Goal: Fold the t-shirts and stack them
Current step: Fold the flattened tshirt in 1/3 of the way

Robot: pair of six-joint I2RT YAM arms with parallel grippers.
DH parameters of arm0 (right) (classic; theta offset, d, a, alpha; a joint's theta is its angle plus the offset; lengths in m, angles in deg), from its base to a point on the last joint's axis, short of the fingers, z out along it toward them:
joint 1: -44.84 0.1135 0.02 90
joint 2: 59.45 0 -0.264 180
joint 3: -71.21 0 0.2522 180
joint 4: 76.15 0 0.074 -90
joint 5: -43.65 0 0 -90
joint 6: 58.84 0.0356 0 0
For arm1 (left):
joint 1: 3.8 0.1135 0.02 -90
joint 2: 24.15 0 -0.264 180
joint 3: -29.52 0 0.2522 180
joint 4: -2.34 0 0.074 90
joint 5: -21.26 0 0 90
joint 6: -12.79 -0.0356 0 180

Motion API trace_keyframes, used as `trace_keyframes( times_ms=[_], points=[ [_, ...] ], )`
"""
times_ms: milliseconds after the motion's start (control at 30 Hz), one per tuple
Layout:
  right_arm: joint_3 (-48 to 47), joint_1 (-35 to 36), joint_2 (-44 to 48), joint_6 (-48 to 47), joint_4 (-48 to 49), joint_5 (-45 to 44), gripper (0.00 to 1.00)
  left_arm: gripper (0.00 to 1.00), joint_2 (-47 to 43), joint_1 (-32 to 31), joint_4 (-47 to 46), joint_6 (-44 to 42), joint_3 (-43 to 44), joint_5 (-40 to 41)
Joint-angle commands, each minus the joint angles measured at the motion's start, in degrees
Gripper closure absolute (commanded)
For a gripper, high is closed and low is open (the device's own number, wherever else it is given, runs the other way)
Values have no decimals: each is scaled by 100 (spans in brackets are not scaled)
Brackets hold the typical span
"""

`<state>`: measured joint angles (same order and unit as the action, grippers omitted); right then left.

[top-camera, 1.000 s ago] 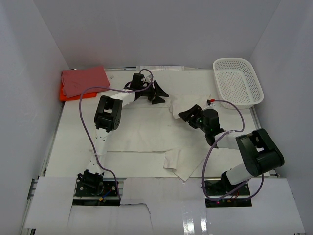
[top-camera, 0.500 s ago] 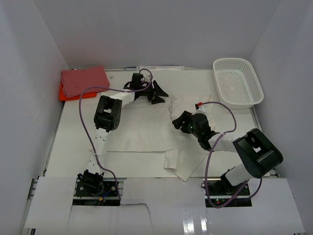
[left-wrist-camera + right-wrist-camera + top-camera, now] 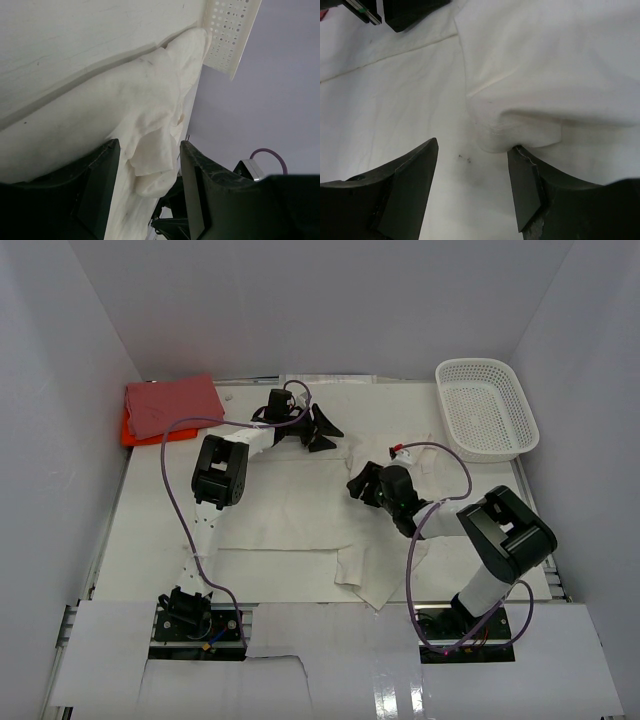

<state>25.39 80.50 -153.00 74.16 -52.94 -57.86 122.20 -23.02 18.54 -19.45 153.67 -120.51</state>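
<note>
White plastic mesh basket [image 3: 487,408] stands upright at the far right corner of the table [image 3: 160,540], close against the right wall [image 3: 590,390].

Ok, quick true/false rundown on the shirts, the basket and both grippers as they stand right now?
1. The pink-red shirt lies folded on the orange shirt in the far left corner. True.
2. The basket holds a folded shirt. False: nothing shows inside it.
3. The right gripper is shut on the cream shirt. False: its jaws stand open beside a fold of that shirt.
4. The left gripper is open. True.
5. The cream shirt sits on the stack. False: it lies spread on the table between the arms.
</note>
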Motion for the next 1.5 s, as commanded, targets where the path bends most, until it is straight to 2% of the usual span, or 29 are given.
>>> trace_keyframes(
  times_ms=[0, 300, 433, 500, 533, 633, 767, 900, 1033, 1200, 1267, 1333, 1467],
  points=[
    [-327, 72, -110, -46, 319, -466, 36, 38, -581, 33, -121, -10, -17, -105],
    [-1083, 90, -689, -626, 425, -818, 38, 39, -607, 41, -173, 25, -53, -141],
    [-1373, 90, -891, -855, 425, -914, 44, 38, -598, 42, -173, 25, -61, -149],
    [-1479, 82, -953, -890, 416, -941, 55, 38, -598, 59, -200, 34, -79, -158],
    [-1523, 82, -1006, -881, 407, -932, 67, 38, -607, 50, -200, 43, -88, -167],
    [-1541, 47, -1024, -724, 355, -880, 92, 39, -598, 59, -200, 43, -88, -167],
    [-1436, -190, -849, -188, 232, -634, 92, 39, -598, 59, -200, 51, -123, -176],
    [-1234, -551, -612, 646, 205, -20, 92, 39, -581, 68, -200, 78, -123, -185],
    [-988, -1103, -611, 2242, 275, 797, 92, 39, -589, 68, -191, 69, -132, -193],
    [-811, -1421, -795, 3380, 925, 1869, 92, 39, -598, 85, -200, 104, -158, -228],
    [-733, -1500, -944, 3836, 1066, 2029, 92, 39, -616, 138, -516, 271, -193, -325],
    [-522, -1623, -1216, 4275, 1905, 2528, 92, 39, -712, 173, -499, 210, -263, -264],
    [-495, -1808, -1419, 4436, 2306, 2811, 92, 39, -712, 217, -569, 289, -272, -325]
  ],
)
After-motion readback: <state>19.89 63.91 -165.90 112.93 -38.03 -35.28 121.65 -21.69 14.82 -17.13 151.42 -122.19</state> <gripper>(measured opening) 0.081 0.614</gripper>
